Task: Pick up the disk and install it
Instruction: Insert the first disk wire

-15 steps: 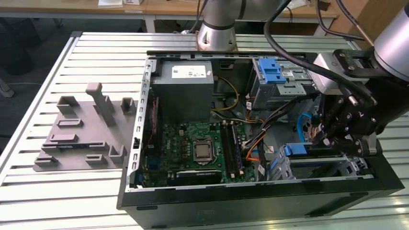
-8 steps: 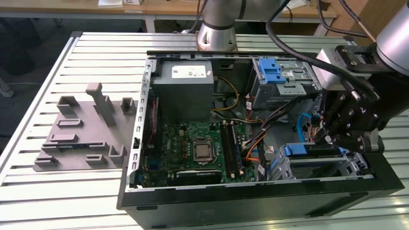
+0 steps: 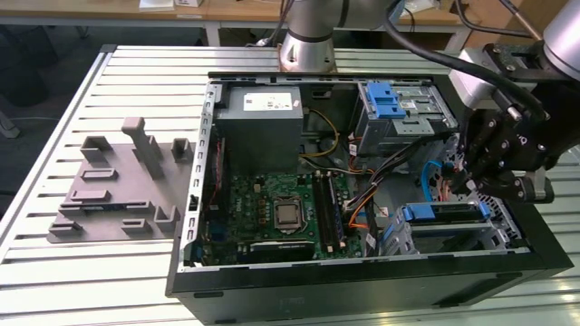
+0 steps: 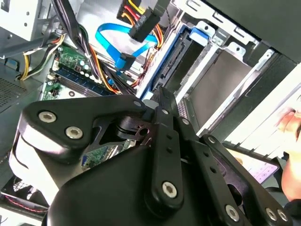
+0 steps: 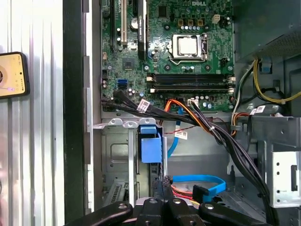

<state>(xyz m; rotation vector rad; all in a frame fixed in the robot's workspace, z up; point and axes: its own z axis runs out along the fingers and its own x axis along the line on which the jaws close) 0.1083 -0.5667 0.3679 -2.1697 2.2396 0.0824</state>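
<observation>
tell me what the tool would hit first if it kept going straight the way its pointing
Most likely the disk in its blue bracket, seated in the drive bay just ahead of the tool in the second wrist view. Depth is hard to judge, so the blue cable beside it could come first.

We can read no word or number with certainty; a white sticker [image 3: 270, 102] with dark print sits on the grey metal power-supply box [image 3: 263, 136] in the exterior view; in the first wrist view small white tags [image 5: 144, 105] with tiny print hang on the black cable bundle [image 5: 207, 125]; white lettering [image 5: 197, 4] marks the green circuit board [image 5: 141, 70], too small for us to make out.
</observation>
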